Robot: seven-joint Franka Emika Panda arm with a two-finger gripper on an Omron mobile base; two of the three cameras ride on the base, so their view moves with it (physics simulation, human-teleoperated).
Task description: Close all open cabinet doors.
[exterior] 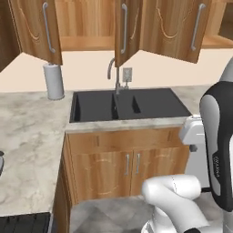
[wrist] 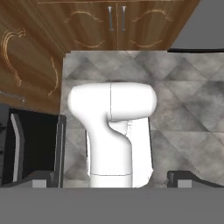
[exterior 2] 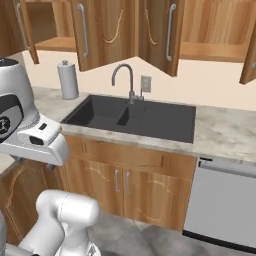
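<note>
Above the sink, several upper cabinet doors stand swung open: a left door [exterior: 38, 27], a middle door [exterior: 124, 28] seen nearly edge-on, and a right door [exterior: 175, 27]. The right base view shows the same doors [exterior 2: 102, 31] [exterior 2: 161, 32], plus another open door [exterior 2: 248, 60] at the far right edge. Each has a long silver bar handle. The lower cabinet doors [exterior: 132, 164] under the sink are shut. My gripper [wrist: 114, 180] is open, pointing down at the floor, far below the upper doors, with nothing held between its fingertips [wrist: 43, 179].
A black double sink [exterior: 127, 104] with a curved faucet [exterior: 113, 70] sits in the marble counter [exterior: 27, 136]. A paper towel roll [exterior: 55, 82] stands left of it. A dishwasher [exterior 2: 225, 205] lies right of the lower cabinets. Grey tiled floor [wrist: 188, 109] spreads in front.
</note>
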